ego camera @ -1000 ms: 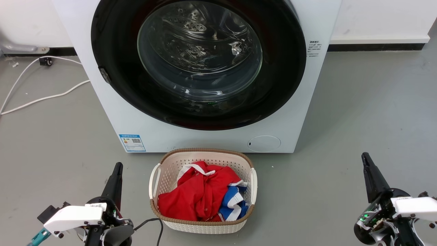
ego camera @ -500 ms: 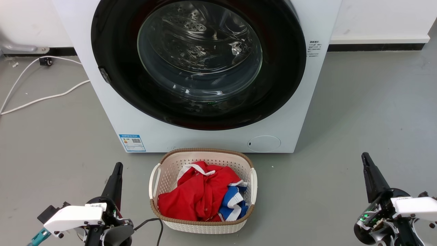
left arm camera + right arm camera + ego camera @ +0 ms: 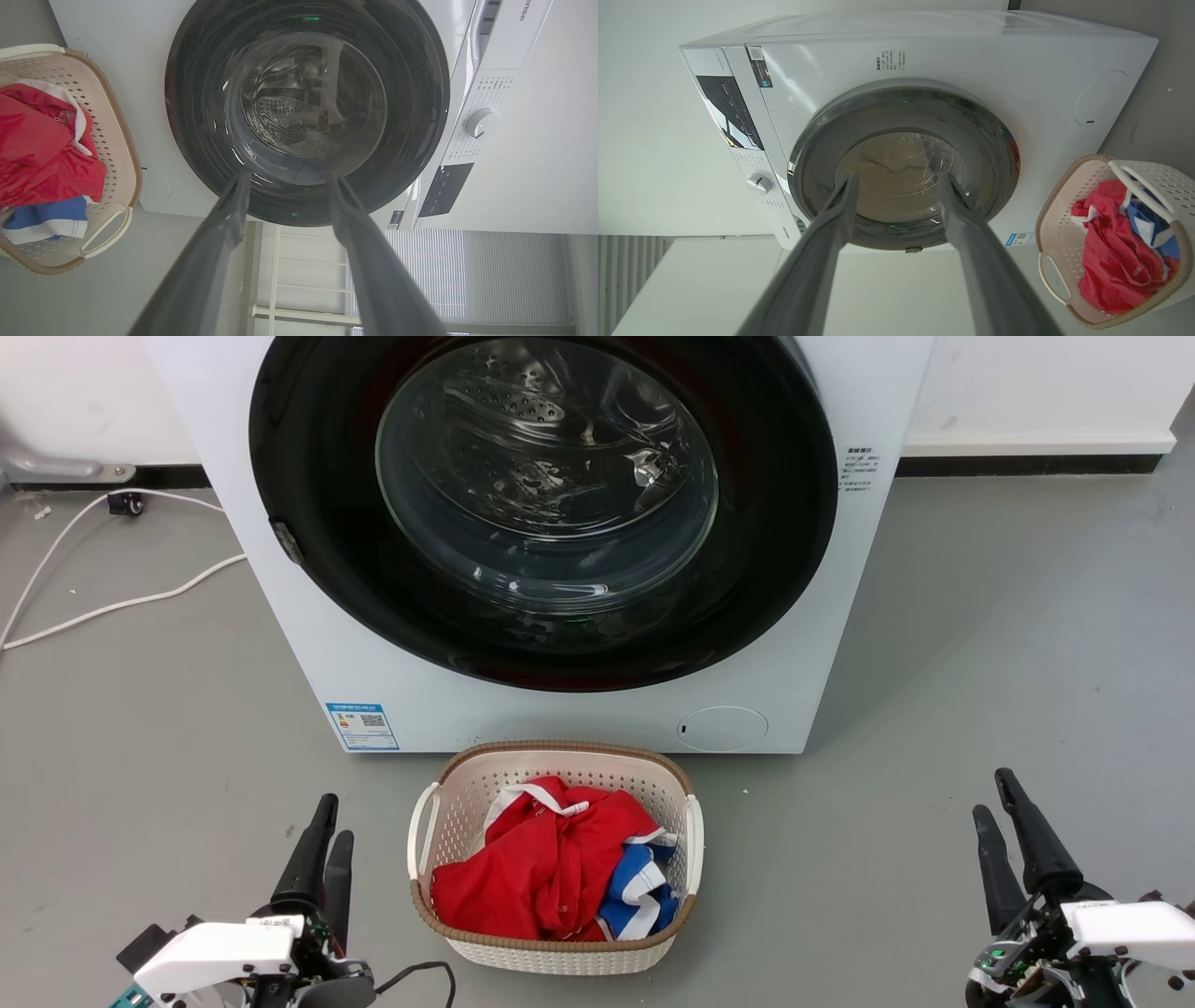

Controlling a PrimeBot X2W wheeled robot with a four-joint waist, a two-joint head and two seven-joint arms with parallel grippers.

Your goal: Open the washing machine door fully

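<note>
The round glossy black door seemed flush shut on the boxy white washing machine; all the opening was left to do. The left gripper and right gripper stood spread, empty, well apart from it.

Count: one washing machine with one round black door. One basket, lower centre, holds one red garment and one blue-and-white garment. Two grippers: left gripper, right gripper. Two white cable strands, upper left.
</note>
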